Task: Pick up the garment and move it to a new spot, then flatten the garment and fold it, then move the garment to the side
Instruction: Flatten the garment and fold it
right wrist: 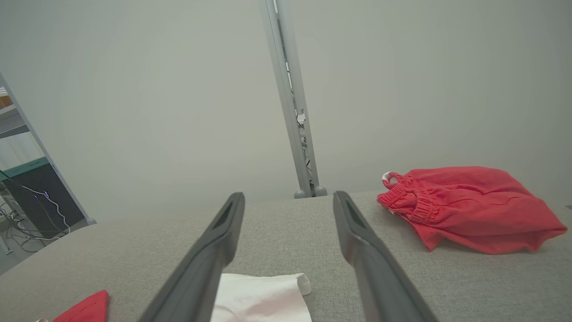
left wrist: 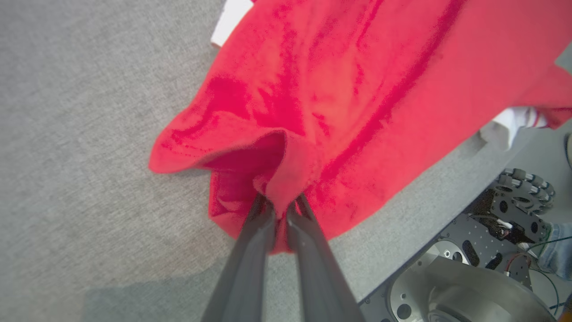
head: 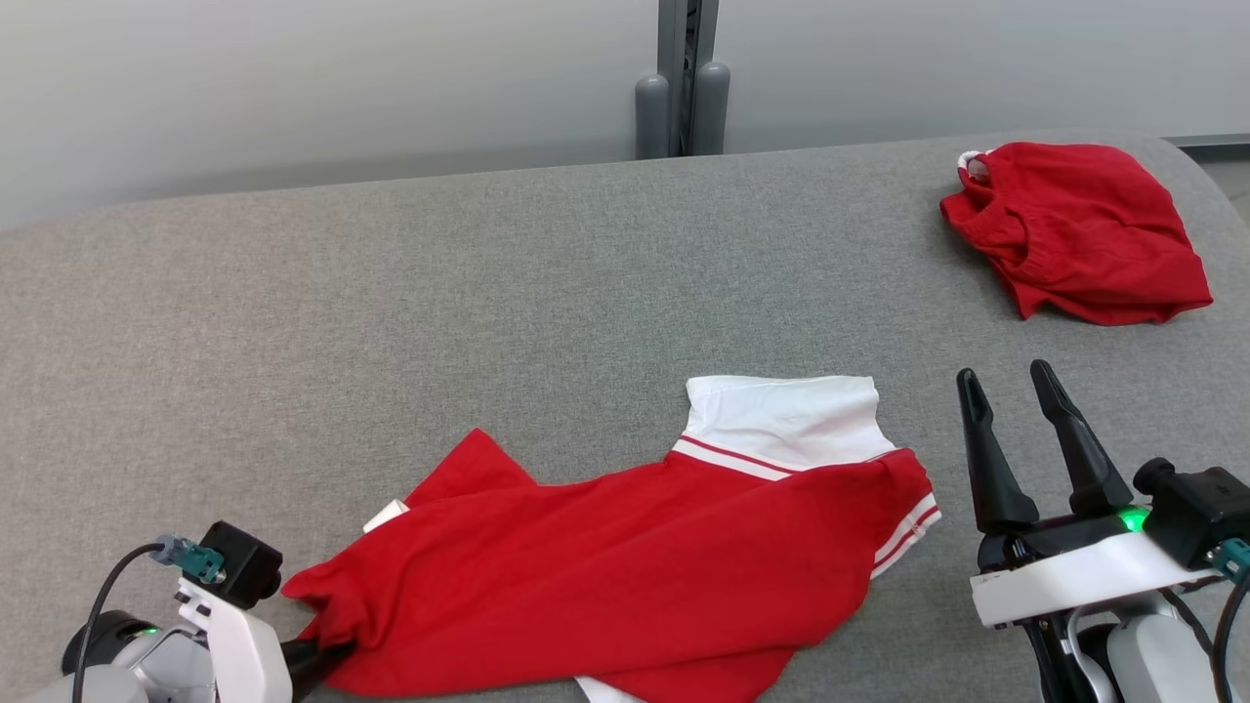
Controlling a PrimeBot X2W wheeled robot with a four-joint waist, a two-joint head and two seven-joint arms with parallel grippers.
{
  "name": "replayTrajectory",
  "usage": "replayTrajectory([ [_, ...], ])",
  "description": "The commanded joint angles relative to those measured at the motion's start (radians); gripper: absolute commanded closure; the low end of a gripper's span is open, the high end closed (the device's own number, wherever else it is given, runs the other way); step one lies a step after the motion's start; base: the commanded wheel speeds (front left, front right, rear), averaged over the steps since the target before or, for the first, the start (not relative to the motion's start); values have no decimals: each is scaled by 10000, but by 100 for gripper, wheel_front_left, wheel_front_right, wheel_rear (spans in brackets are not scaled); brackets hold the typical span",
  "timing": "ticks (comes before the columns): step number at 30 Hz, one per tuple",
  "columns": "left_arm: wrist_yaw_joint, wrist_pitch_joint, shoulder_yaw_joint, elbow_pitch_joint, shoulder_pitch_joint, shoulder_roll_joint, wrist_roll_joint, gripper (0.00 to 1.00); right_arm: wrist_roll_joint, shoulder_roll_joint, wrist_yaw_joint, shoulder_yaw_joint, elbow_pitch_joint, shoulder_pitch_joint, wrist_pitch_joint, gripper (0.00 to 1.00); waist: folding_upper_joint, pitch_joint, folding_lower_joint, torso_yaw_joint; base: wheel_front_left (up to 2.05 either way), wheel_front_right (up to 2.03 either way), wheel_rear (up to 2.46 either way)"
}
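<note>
**Head view.**
- Shirt (head: 635,557): red with a white sleeve and striped trim. It lies rumpled on the near part of the bench (head: 391,322), partly folded over itself.
- Left hand (head: 327,656): at the lower left, fingers buried in the shirt's left corner.
- Right hand (head: 1004,373): at the lower right, fingers spread and empty, just beside the shirt's striped sleeve edge but clear of it.
- Shorts (head: 1074,229): red, bunched at the far right, well apart from the shirt.

**Left wrist view.**
- Left hand: pinched tight on a small fold of red cloth at the corner. The fabric fans out from the pinch, and creases run away from it.
- Bench: its near edge shows close to the shirt's lower side.

**Right wrist view.**
- Right hand: fingers wide, nothing between them, the white sleeve just below them.

**Step in hand (judged):** spreading the shirt flat by its left corner.

**Handling notes:**
- Keep the pinch low over the bench and draw outward along the creases, not upward, so the cloth slides rather than bunching.
- The grip holds little fabric, so pull gently or it may slip free.
- Bring the right hand onto the sleeve side to anchor it.
- Pull away from the near edge, or the shirt may slide off.
</note>
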Motion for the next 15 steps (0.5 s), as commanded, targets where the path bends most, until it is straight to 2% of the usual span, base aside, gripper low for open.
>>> replayTrajectory([
  [1,42,-137,116,12,152,-99,-90,56,44,-72,7,-26,44,83,3,0,0,-27,0,13,0,0,0],
  [2,58,-251,186,-2,170,-124,-168,10,44,-68,7,-32,64,95,1,0,0,-56,0,22,0,0,0],
  [3,54,-339,241,-31,189,-145,-244,0,45,-68,5,-32,82,96,3,0,0,-86,0,28,0,0,0],
  [7,281,-564,363,-284,190,-37,-163,0,66,-95,5,-29,128,118,3,0,0,-206,0,33,0,0,0],
  [10,722,-667,533,-869,207,305,-188,0,52,-126,5,-123,87,217,3,0,0,-292,0,54,0,0,0],
  [11,722,-667,533,-869,207,305,-188,0,52,-126,5,-123,87,217,3,0,0,-292,0,54,0,0,0],
  [13,1068,-739,675,-1280,107,591,-107,0,33,-155,5,-234,40,225,3,0,0,-310,0,76,0,0,0],
  [14,1468,-848,848,-1734,-30,935,2,0,9,-186,7,-346,8,268,3,0,0,-313,0,103,0,0,0],
  [15,1683,-913,952,-1944,-102,1107,94,0,-3,-197,7,-398,-19,292,3,0,0,-315,0,117,0,0,0],
])
